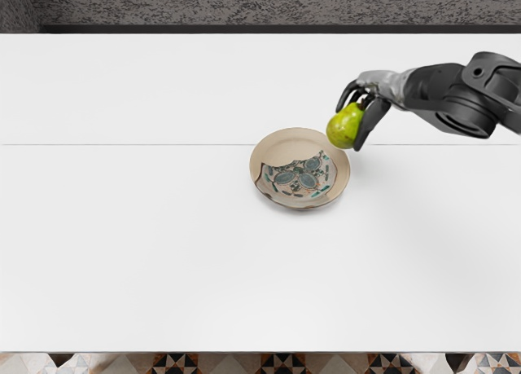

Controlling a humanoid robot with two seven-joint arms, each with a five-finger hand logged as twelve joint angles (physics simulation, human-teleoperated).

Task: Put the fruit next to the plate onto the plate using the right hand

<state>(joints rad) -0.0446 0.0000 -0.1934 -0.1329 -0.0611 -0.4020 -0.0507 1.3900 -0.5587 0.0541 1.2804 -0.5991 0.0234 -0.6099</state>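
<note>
Pear [345, 125] on the plate [259, 158] yet?

No. Reading from the left, there is the white table [122, 227], then the shallow painted plate near its middle. The plate holds only its pattern, no fruit.

So where is the pear?

It hangs at the plate's upper right rim, overlapping the edge in the head view. It looks lifted off the table, narrow end up.

What holds it?

The right hand [370, 97], whose arm enters from the right edge. Its fingers [368, 123] wrap around the pear's upper part from behind and the side, grasping it.

Why that grip?

Probably so the rounded bottom is free to touch down first. The hand seems to need a short carry leftward over the plate's hollow before letting go.

And the other arm?

It is out of sight.
</note>
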